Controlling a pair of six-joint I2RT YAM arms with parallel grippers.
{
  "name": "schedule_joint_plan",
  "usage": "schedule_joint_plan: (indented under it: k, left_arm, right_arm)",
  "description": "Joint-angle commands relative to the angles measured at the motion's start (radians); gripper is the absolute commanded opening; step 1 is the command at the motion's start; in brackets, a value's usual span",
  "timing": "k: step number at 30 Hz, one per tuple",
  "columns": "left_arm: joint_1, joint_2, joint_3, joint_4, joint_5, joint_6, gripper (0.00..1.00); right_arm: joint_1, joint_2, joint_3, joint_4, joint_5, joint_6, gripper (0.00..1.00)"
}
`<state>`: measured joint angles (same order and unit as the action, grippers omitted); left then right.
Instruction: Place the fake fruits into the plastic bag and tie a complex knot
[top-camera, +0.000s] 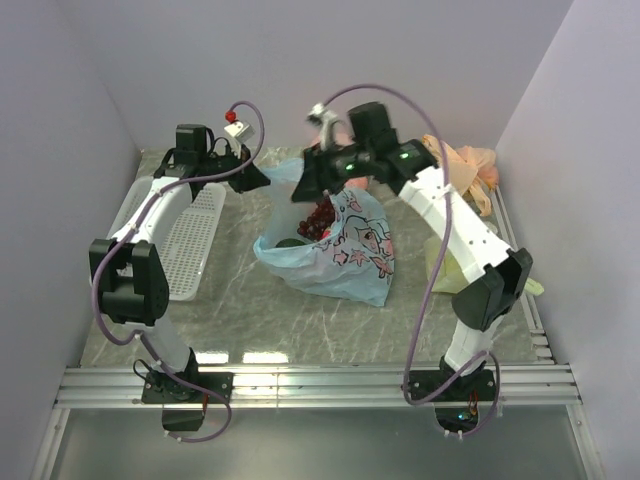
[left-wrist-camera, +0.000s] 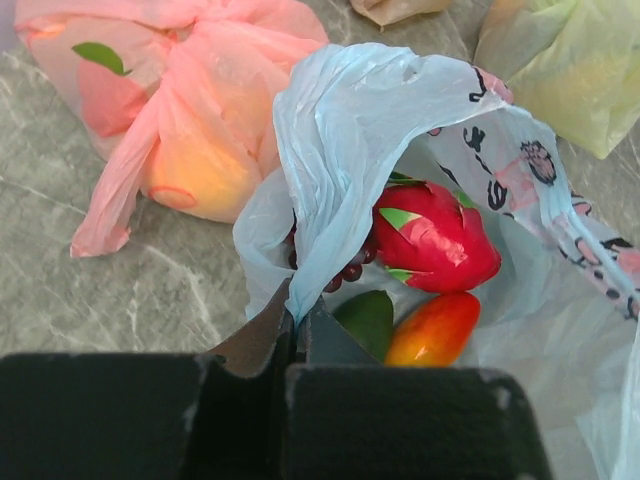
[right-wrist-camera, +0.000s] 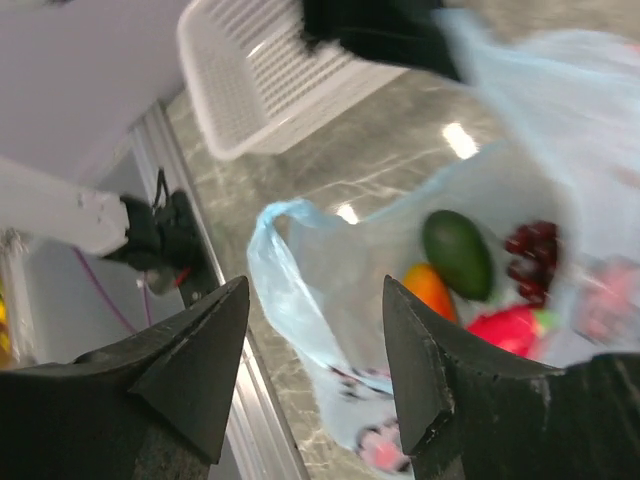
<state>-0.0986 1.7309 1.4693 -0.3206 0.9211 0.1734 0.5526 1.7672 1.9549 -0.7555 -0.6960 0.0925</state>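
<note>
Top external view: the left arm base (top-camera: 185, 390) and right arm base (top-camera: 465, 385) sit at the near edge of the table (top-camera: 300, 320). Past them, at mid-table between the 2 arms, lies the bag (top-camera: 345, 260), its mouth open toward the far left. A white basket (top-camera: 195, 240) lies left of the bag, apart from it. A green bag (top-camera: 445, 270) lies just right of the bag, partly hidden behind the right arm.

Contents: 4 fruits lie inside the bag. The orange fruit (left-wrist-camera: 432, 330) touches the dragon fruit (left-wrist-camera: 440, 250). The green fruit (left-wrist-camera: 368, 318) lies just beside the orange fruit. The grapes (left-wrist-camera: 345, 272) lie partly under the blue film, against the dragon fruit.

At the far-left rim of the bag, the left gripper (left-wrist-camera: 292, 325) is fully closed on a fold of that rim. Blue film rises from its fingers (left-wrist-camera: 255, 350) and arches over the mouth.

The right gripper (right-wrist-camera: 316, 295) hangs over the bag, near the left gripper but apart from it. Its fingers (right-wrist-camera: 195, 365) stand well apart and grip nothing. A blue handle (right-wrist-camera: 275, 265) of the bag shows in the gap, lower down.

Farthest, a pink bag (top-camera: 465, 165) lies at the far middle of the table, beyond the bag. A yellow-orange object shows through its film.
</note>
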Motion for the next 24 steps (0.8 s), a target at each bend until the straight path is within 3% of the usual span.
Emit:
schedule_joint_plan:
  k: [1, 6, 9, 16, 24]
  left_arm:
    - [-0.018, -0.018, 0.013, -0.003, -0.059, -0.064, 0.00]
    - [-0.026, 0.021, 0.063, -0.083, -0.177, -0.133, 0.00]
    - [-0.029, 0.045, 0.094, -0.132, -0.244, -0.167, 0.00]
    - [-0.029, 0.073, 0.118, -0.166, -0.275, -0.247, 0.00]
    - [-0.033, 0.029, 0.042, -0.100, -0.294, -0.281, 0.00]
  right_arm:
    - [0.113, 0.061, 0.036, -0.108, 0.107, -0.077, 0.66]
    - [0.230, 0.139, 0.114, -0.145, 0.268, -0.083, 0.74]
    - [0.282, 0.143, 0.107, -0.139, 0.270, -0.105, 0.78]
    - [0.354, 0.163, 0.070, -0.114, 0.374, -0.060, 0.81]
    - [0.388, 0.225, 0.048, -0.088, 0.414, -0.011, 0.86]
